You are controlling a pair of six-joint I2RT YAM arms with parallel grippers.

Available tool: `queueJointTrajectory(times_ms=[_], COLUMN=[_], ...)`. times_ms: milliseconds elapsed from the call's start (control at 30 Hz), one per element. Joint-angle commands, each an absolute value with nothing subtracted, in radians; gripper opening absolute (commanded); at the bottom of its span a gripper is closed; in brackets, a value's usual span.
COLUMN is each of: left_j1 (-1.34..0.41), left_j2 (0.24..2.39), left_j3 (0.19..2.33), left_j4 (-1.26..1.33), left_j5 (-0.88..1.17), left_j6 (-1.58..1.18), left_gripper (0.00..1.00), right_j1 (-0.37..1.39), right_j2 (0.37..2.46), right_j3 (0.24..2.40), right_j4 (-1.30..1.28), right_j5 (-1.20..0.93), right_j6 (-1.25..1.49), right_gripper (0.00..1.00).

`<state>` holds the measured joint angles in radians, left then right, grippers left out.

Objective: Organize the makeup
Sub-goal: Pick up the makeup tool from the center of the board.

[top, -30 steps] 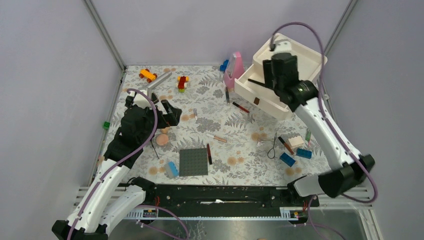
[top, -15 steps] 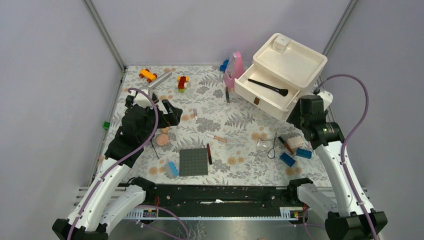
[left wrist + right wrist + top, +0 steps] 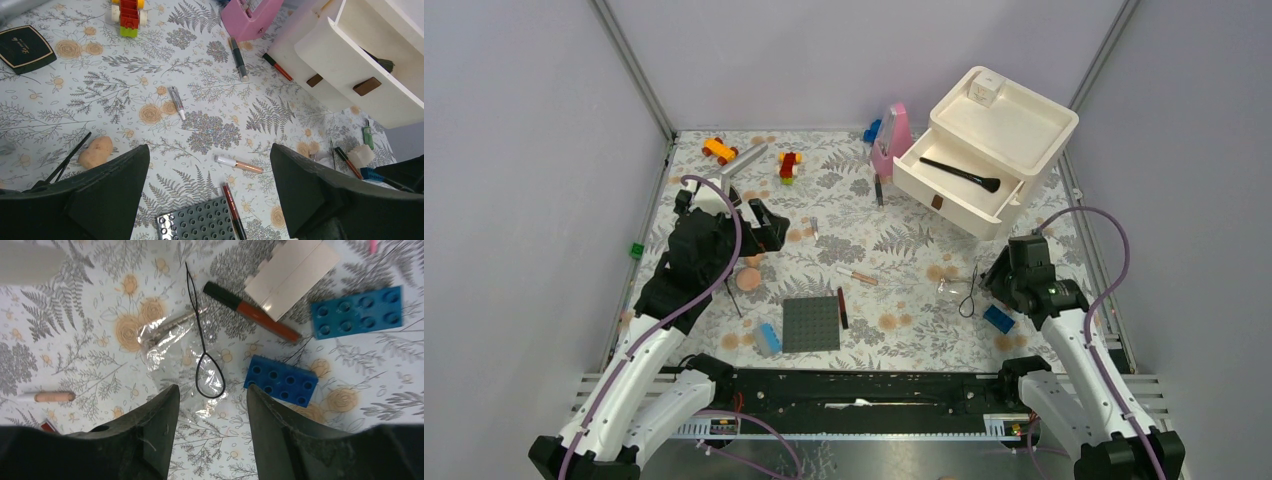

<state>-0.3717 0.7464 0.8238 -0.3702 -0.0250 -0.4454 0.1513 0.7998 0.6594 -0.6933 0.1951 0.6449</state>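
A flowered desk is carrying everything. A white drawer box is standing at its far right corner with the drawer pulled out, and a black brush is lying inside that drawer.

The left gripper is hanging well to the left of the box, its fingers spread wide with nothing between them. The right gripper is hovering on the near side of the box. Its fingers are parted and bare, above a clear crumpled wrapper and a thin black wire loop.

A grey studded plate is lying well to the near left of the box, and a pink holder is standing just left of it. On the box's near side, a beige sponge block is touching a red-and-black stick, with a blue brick just beside them. A round peach puff is sitting far left of the box, and a pale pink stick is lying between the puff and the box.
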Motion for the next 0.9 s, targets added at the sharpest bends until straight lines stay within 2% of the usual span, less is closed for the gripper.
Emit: queueJointTrajectory(times_ms=[0,267,533,867], left_j1=[-0.364,-0.361,-0.362,-0.362], left_j2=[0.746,0.749,0.748,0.75], left_j3=[0.819,0.819,0.818,0.818], left_j4=[-0.314,-0.313,-0.313,-0.313], left_j5=[-0.012,-0.008,-0.007,-0.005], left_j6=[-0.454,-0.456,-0.456,-0.456], left_gripper=[0.99,0.99,0.99,0.99], right_j1=[0.147,0.148,0.147,0.148], right_j2=[0.788,0.865,0.948,1.049], right_j3=[0.576,0.477,0.451,0.428], right_j4=[-0.562,-0.39,-0.301,-0.191], right_j5=[0.096,0.068,0.144,0.132], right_j6=[0.693,0.709,0.7,0.705], right_gripper=[0.58,0.57,0.54,0.53])
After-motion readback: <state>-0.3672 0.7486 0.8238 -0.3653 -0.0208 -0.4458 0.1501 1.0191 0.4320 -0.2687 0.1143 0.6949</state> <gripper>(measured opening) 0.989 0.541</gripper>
